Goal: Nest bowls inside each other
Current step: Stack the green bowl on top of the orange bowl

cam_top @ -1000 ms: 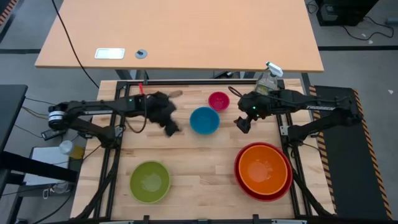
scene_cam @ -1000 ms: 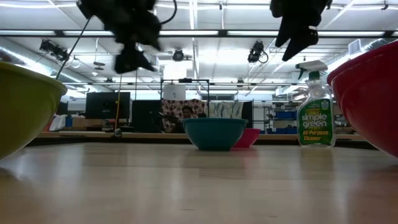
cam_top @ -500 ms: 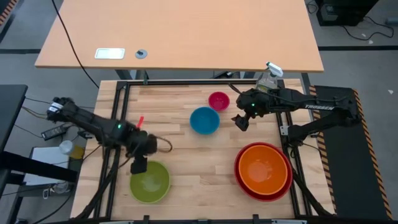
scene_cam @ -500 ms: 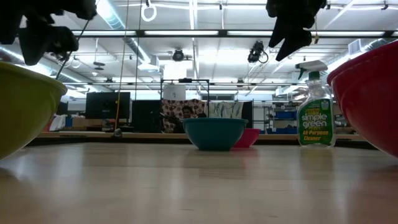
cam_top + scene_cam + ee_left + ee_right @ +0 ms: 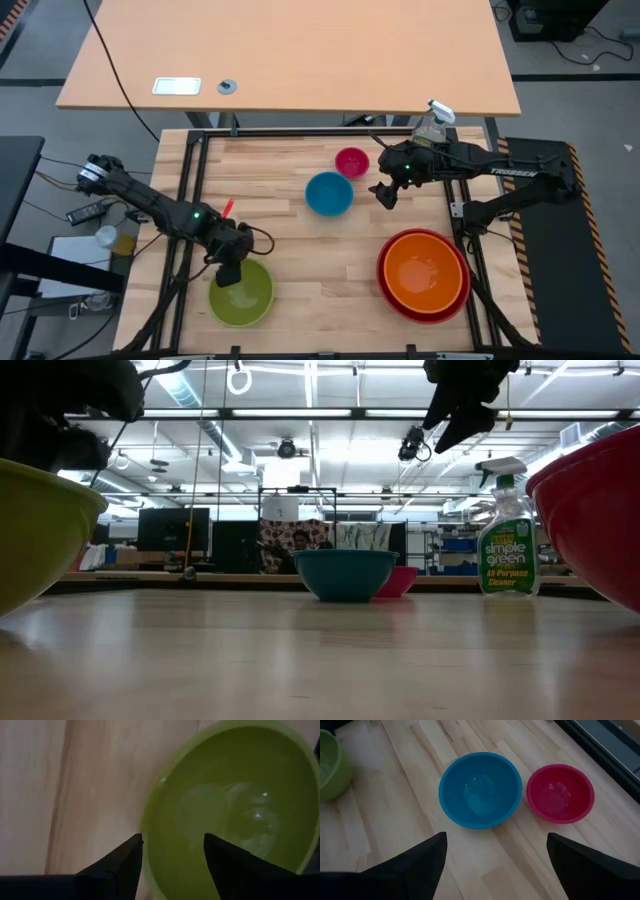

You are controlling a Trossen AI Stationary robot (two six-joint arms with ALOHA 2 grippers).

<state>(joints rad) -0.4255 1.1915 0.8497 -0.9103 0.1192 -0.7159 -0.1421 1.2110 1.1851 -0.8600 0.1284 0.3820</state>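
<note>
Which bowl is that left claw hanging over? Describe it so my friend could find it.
Start at the wooden table and go to its near left part. There, under the open left gripper, sits the lime green bowl, alone and empty, far from the blue bowl and other bowls.

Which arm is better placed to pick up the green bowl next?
Left. Its open end effector straddles the green bowl rim, while the right end effector hovers near the blue bowl.

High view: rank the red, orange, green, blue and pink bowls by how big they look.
Largest to smallest:
1. red bowl
2. orange bowl, nested in the red
3. green bowl
4. blue bowl
5. pink bowl
</note>
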